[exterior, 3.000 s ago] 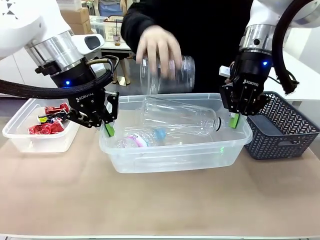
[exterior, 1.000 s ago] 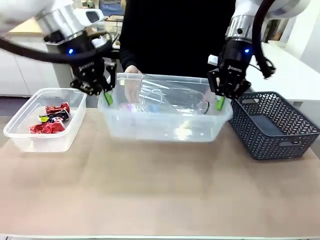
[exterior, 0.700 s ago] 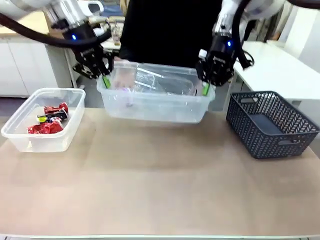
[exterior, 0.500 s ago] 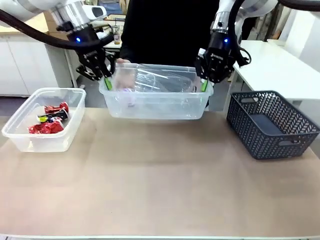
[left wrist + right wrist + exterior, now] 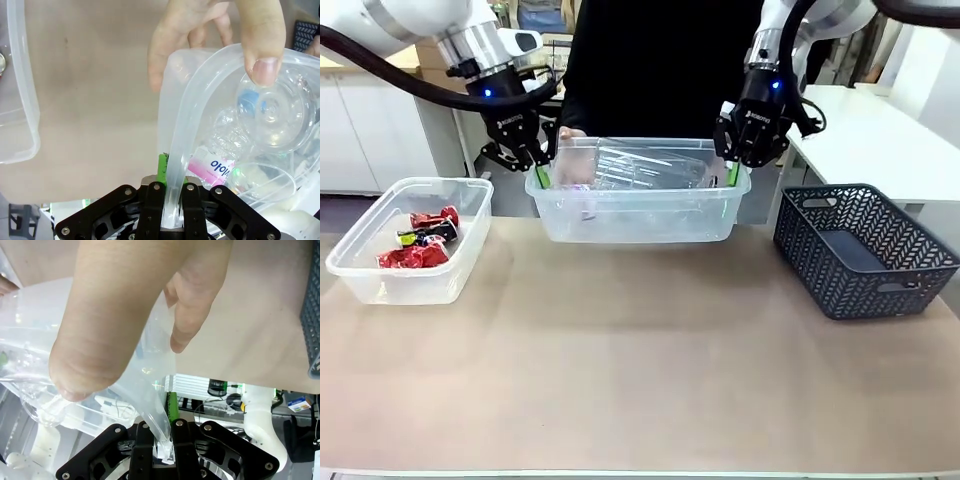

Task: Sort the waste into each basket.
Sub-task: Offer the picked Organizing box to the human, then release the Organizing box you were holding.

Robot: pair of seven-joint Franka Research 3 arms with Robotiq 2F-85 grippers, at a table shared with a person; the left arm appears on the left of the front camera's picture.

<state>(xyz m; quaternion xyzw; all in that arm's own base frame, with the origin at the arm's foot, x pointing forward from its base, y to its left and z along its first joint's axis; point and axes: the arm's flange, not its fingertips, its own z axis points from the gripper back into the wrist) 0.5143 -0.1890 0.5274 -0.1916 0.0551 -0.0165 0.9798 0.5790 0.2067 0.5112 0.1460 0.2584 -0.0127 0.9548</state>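
Brown paper covers the table [image 5: 640, 380], with white cabinets behind at the far left. Above its far edge, the left gripper [image 5: 532, 172] and right gripper [image 5: 734, 172] hold a clear tub [image 5: 638, 212] between them, each pinched tight on the rim at one end. The wrist views show the rim [image 5: 176, 170] clamped between the left jaws and the wall edge [image 5: 157, 432] clamped between the right ones. Clear bottles [image 5: 650, 168] lie inside the tub between the grippers, one with a pink label [image 5: 212, 167] close to the left fingers and a blue cap [image 5: 247, 102] farther along. A person's hand [image 5: 220, 45] grips the rim beyond the left gripper, and another hand [image 5: 125, 310] holds the wall just past the right one. Below and outward of the left gripper sits a second tub [image 5: 405, 250] with red cans [image 5: 415, 245]. Below and outward of the right gripper stands a dark lattice basket [image 5: 865, 250].
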